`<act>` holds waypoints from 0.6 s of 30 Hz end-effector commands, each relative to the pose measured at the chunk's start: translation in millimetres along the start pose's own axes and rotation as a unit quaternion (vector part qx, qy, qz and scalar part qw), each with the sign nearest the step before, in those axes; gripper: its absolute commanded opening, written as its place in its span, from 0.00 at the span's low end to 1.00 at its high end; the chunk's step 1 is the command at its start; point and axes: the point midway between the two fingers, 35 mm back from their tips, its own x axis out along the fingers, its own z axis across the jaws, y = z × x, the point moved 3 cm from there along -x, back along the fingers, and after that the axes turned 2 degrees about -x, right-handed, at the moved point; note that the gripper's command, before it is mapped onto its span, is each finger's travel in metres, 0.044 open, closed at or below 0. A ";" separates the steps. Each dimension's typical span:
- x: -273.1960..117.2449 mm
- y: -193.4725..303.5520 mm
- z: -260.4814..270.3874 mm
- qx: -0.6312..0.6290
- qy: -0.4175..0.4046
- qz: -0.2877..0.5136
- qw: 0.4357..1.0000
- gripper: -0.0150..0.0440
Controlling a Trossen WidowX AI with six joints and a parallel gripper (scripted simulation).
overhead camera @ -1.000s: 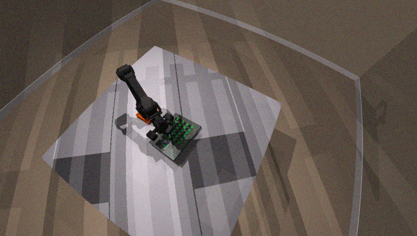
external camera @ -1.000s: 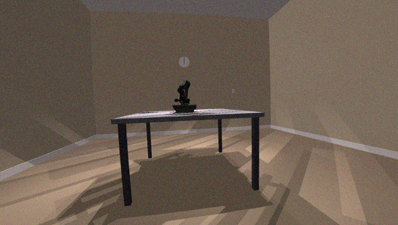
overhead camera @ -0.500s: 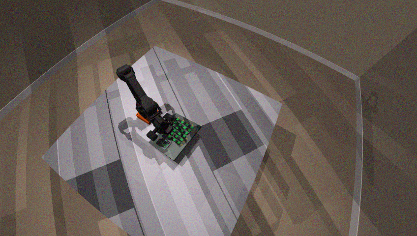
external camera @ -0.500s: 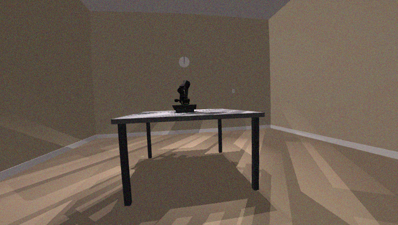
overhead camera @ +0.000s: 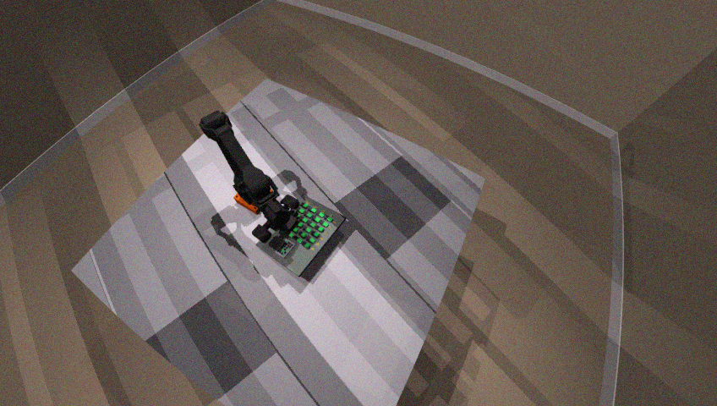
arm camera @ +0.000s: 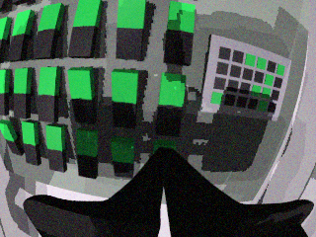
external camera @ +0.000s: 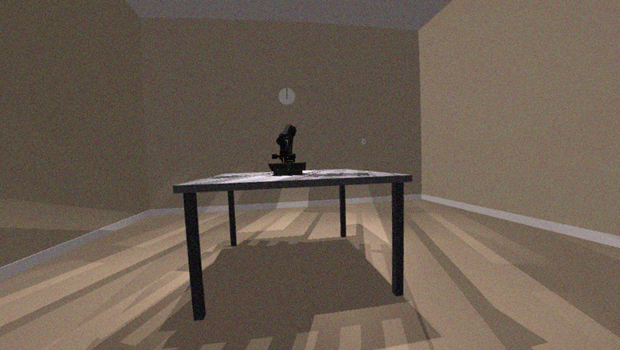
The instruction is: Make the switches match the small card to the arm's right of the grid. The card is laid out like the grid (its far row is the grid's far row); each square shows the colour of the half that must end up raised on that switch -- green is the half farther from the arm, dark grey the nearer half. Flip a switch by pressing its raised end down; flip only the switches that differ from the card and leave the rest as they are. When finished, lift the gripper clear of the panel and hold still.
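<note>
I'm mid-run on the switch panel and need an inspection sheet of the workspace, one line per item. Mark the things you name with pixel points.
Surface: pale grey table [overhead camera: 321, 301] [external camera: 294, 184], darker patches, shadows across it.
Switch panel: grey panel [overhead camera: 305, 265] on the table, rows of green and dark grey switches; nearest row partly shaded and partly hidden by the fingers.
Card: small card [overhead camera: 292, 243] [arm camera: 214, 74] on the panel beside the grid, its near part in shadow.
Gripper: closed, nothing held, over the panel's near side [arm camera: 164, 150].
Clutter: nothing seen.
Cables: nothing seen.
Surroundings: plain walls, a round clock [external camera: 286, 96] behind, plank floor [external camera: 476, 290].
</note>
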 end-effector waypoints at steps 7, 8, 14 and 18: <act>2.5 0.6 0.2 0.002 -0.001 0.002 1.000 0.25; 2.6 0.6 0.2 0.002 -0.001 0.002 1.000 0.25; 3.4 0.6 0.2 0.002 -0.001 0.002 1.000 0.25; 4.0 0.6 0.2 0.002 -0.001 0.002 1.000 0.25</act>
